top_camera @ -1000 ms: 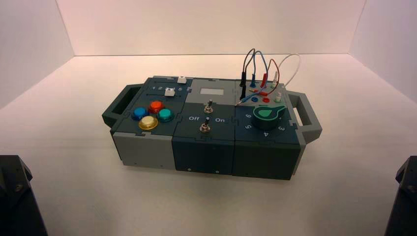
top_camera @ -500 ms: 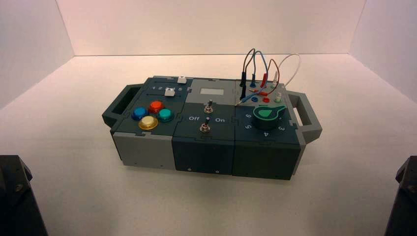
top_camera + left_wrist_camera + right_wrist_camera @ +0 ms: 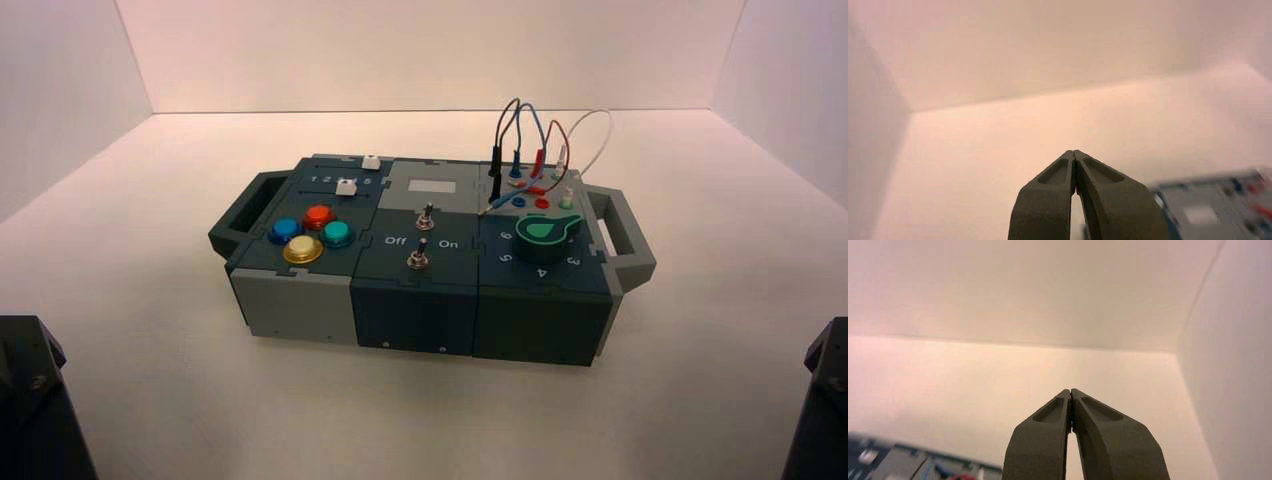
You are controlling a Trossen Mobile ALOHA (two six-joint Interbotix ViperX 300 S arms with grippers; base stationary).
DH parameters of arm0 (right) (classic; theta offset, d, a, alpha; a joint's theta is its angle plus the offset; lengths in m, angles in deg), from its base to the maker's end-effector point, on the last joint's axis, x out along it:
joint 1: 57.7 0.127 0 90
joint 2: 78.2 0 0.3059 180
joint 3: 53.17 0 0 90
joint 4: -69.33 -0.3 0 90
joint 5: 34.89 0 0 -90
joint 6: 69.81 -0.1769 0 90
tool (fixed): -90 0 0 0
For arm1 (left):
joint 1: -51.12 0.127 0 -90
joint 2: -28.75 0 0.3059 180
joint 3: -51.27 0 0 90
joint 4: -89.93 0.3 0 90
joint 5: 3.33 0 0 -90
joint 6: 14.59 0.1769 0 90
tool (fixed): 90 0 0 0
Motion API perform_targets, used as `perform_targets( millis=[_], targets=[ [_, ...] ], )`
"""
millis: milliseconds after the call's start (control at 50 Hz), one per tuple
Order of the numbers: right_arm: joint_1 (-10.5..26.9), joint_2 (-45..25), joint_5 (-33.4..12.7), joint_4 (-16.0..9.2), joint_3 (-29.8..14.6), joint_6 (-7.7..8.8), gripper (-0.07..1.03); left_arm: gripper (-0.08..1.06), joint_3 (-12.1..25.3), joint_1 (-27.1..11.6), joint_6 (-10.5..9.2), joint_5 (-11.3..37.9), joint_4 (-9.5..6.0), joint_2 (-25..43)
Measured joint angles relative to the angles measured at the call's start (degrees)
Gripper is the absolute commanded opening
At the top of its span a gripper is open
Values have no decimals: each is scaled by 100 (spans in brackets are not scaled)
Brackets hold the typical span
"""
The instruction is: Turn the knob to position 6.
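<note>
The left gripper (image 3: 1074,154) is waiting at the near left, fingertips pressed together, holding nothing. The box (image 3: 420,300) is sitting mid-table; the knob (image 3: 545,233) is standing at its right end, with the 6 (image 3: 506,236) just left of it. The right gripper (image 3: 1070,391) is idling near right, likewise pinched together and empty.

1. The box (image 3: 420,262) is sitting on the table (image 3: 150,400), ahead of both grippers.
2. The left gripper (image 3: 1074,156), fingertips touching, is hanging well short of the box, off its left side.
3. The right gripper (image 3: 1070,392), fingertips touching, is hanging off its right side.
4. The knob (image 3: 545,234) is sitting on the box's right section, position 6 (image 3: 505,235) just to its left.
</note>
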Motion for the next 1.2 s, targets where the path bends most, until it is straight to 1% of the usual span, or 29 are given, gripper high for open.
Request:
perform_targets(
  millis=[60,80,120,140,160,180,200,220,240,280,300,360,380,420,440,480,500,560,640,760,880,900,940,1020,1080,1140,1200],
  targets=[
    [123,-114,-158,0,-62,0,-2,-3,0,-439,0,35,-9,237],
    [211,-220,-281,0,-105,0,-2,-3,0,-712,0,70,-18,396],
    [299,-325,-457,-18,-158,-18,-2,-3,0,-958,-9,114,-35,554],
    [308,-334,-475,-18,-167,-18,-2,-3,0,-958,-9,114,-35,554],
    [404,-448,-642,-35,-229,-26,-2,-3,0,-1204,-9,167,-44,694],
    [413,-466,-677,-35,-237,-26,-2,-3,0,-1345,-9,202,-62,773],
    [475,-527,-765,-44,-264,-35,-2,-3,0,-1362,0,202,-53,782],
    [519,-589,-861,-53,-308,-44,-2,-3,0,-1459,-9,229,-62,826],
    [615,-712,-1037,-62,-352,-53,-2,-3,9,-1635,0,264,-70,914],
    [712,-844,-1187,-70,-396,-53,-2,-3,0,-1872,-9,316,-79,1037],
    [800,-958,-1371,-70,-431,-53,-2,-3,0,-2004,-9,343,-79,1116],
    [914,-1072,-1582,-97,-466,-53,-2,-3,0,-2153,-9,387,-79,1213],
    [1020,-1151,-1723,-123,-492,-62,-2,-3,0,-2259,-9,413,-79,1292],
    [1116,-1213,-1863,-176,-510,-62,-2,-3,9,-2338,-9,439,-79,1345],
    [1178,-1257,-1951,-220,-510,-62,-2,-3,9,-2461,-18,483,-79,1433],
    [1230,-1274,-2013,-272,-510,-62,-2,-3,18,-2514,-18,501,-88,1477],
    [1292,-1310,-2127,-352,-510,-62,-2,-3,35,-2628,-18,545,-88,1582],
    [1371,-1327,-2320,-519,-510,-62,-2,-3,70,-2804,-18,598,-105,1749],
    [1415,-1327,-2558,-686,-510,-62,-2,-3,114,-2962,-18,615,-123,1907],
    [1433,-1345,-3032,-905,-501,-62,-2,-3,176,-3129,-18,633,-149,2101],
    [1433,-1389,-3401,-1090,-510,-53,-2,-3,246,-3199,-18,624,-158,2268],
    [1433,-1406,-3472,-1151,-501,-53,-2,-3,255,-3208,-18,633,-158,2294],
    [1450,-1433,-3516,-1178,-501,-53,-2,-3,255,-3217,-18,633,-167,2303],
    [1494,-1529,-3639,-1310,-422,-53,-2,-3,272,-3313,-26,633,-176,2329],
    [1591,-1652,-3683,-1424,-325,-53,-2,-3,272,-3463,-26,624,-185,2347],
    [1688,-1731,-3683,-1521,-264,-53,-2,-3,281,-3524,-26,633,-185,2355],
    [1881,-1898,-3656,-1652,-185,-53,-2,-3,281,-3630,-26,659,-185,2355]
  ],
)
